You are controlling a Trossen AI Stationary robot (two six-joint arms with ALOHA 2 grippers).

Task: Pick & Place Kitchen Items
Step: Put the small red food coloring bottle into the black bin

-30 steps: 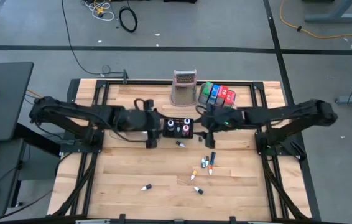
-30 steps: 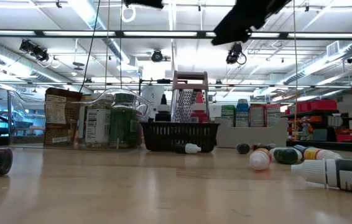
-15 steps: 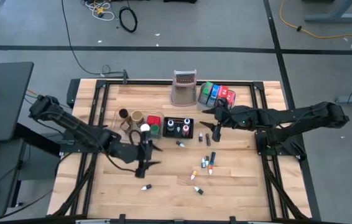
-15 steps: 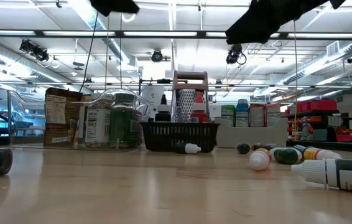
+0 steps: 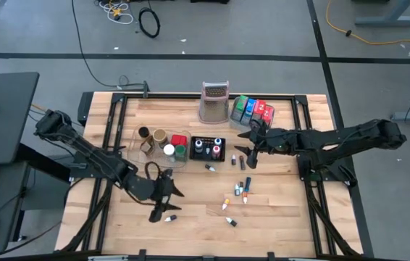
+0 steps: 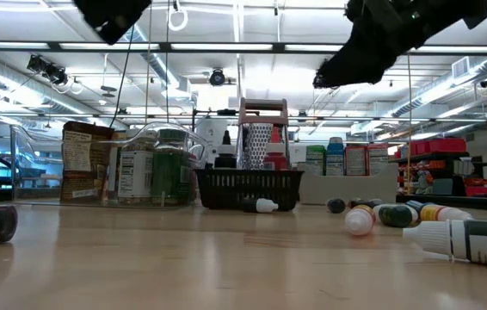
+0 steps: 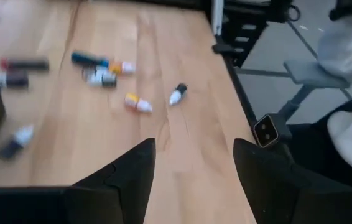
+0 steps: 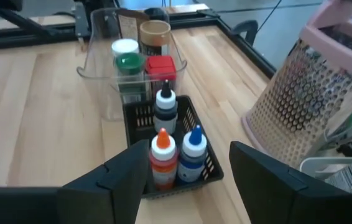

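At table centre, a scatter of tiny colour-capped bottles (image 5: 237, 194) lying loose, awaiting pickup; at ten o'clock of them, three upright in the black mesh basket (image 5: 206, 148), jars in the clear tub (image 5: 163, 146). Left gripper (image 5: 163, 209), fingers spread, empty, over a stray bottle (image 5: 170, 217) at seven o'clock. Right gripper (image 5: 246, 148), spread, empty, beside the basket.

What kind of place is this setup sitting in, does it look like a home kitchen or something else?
Not a home kitchen; most likely a robotics lab or workshop. The wooden table stands on a bare grey floor with loose cables, and the low view shows an open industrial ceiling with strip lights and mounted cameras.
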